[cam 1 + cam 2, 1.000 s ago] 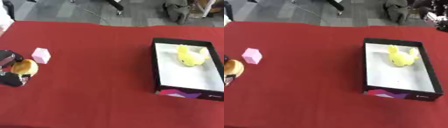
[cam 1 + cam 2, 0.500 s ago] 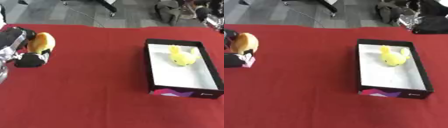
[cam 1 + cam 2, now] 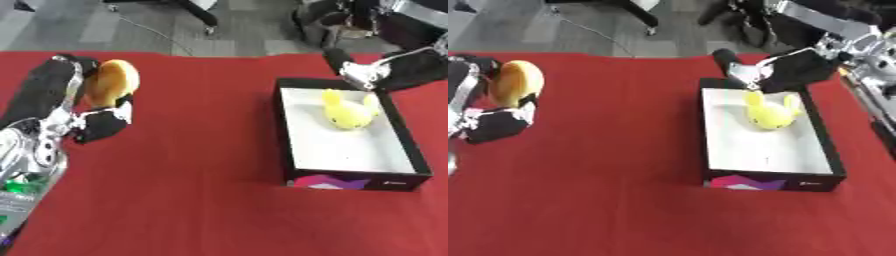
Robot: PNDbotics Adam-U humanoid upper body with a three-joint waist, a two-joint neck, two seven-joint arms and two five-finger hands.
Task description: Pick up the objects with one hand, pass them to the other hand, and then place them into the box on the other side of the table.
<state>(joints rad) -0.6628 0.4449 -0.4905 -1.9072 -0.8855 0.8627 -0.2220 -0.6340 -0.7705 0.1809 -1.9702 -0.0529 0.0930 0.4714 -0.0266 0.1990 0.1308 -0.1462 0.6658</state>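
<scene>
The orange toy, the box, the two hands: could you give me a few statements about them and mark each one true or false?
1. The left hand holds the orange toy above the table. True.
2. The box is empty. False: a yellow toy lies in it.
3. The right hand is by the box's far end. True.
4. The orange toy is in the box. False: it is far to the box's left, in the left hand.

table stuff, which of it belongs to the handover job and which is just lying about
Job:
- orange toy, held in the left hand
- right hand, over the box's far end
- box
- yellow plush, already inside

Lying about:
- chair base on the floor beyond the table
</scene>
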